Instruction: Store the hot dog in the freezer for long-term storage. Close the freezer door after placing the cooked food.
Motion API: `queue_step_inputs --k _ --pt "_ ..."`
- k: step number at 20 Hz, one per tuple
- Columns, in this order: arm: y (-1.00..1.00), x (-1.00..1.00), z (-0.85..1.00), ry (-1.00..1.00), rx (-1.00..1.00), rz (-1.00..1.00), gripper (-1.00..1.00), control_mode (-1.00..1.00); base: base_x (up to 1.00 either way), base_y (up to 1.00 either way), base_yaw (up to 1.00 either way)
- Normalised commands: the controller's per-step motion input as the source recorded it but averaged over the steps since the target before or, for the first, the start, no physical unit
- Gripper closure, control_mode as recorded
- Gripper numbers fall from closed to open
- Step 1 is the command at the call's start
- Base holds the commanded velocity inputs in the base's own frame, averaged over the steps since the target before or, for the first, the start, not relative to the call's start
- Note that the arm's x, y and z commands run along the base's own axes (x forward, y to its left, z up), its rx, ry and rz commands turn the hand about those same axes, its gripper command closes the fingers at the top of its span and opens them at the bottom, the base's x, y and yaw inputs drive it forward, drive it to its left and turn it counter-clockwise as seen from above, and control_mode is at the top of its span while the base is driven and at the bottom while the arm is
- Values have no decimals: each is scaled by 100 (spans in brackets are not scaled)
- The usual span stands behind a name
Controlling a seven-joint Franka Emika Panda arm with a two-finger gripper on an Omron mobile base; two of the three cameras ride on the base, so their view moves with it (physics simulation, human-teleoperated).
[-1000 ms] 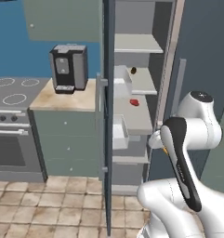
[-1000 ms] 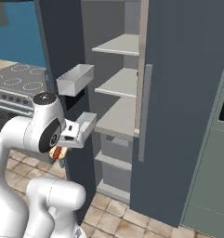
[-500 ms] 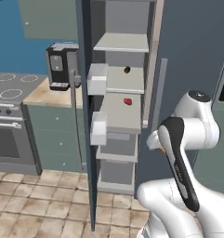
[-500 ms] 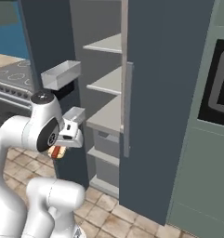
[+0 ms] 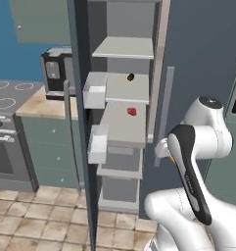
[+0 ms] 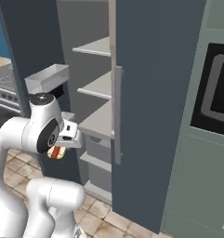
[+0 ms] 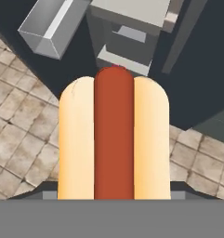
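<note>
The hot dog [image 7: 113, 139], a red sausage in a tan bun, lies close up along the hand view with my gripper [image 6: 62, 147] shut on it. From the right base it hangs under the hand as a small red-orange shape [image 6: 56, 152], low in front of the freezer [image 5: 124, 125]. The freezer door [image 5: 79, 98] stands open and edge-on, its white bins [image 5: 95, 90] facing the pale grey shelves [image 6: 92, 86]. My hand is held well short of the shelves, about level with the lower one. The fingertips are hidden under the bun.
The plain closed door [image 6: 155, 93] with its grey bar handle [image 6: 117, 116] stands right of the opening. A small red item [image 5: 131, 111] and a brown one [image 5: 130, 77] lie on shelves. A black coffee machine [image 5: 56, 73] and stove [image 5: 7, 98] sit left; a wall oven [image 6: 220, 88] is right.
The whole picture has slid left in both base views, so the base has driven and the freezer opening now faces me more directly. The hot dog stays in the shut gripper.
</note>
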Motion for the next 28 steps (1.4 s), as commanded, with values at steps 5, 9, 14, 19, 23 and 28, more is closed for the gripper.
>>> queue_step_inputs --k 5,9,14,19,23,28 --pt "0 0 0 0 0 0 100 100 62 -3 1" --pt "0 0 0 0 0 0 100 100 53 33 0" --pt "0 0 0 0 0 0 100 100 65 27 0" --pt "0 0 0 0 0 0 100 100 59 0 1" --pt "0 0 0 0 0 0 100 100 49 13 0" --pt "0 0 0 0 0 0 100 100 38 22 0"
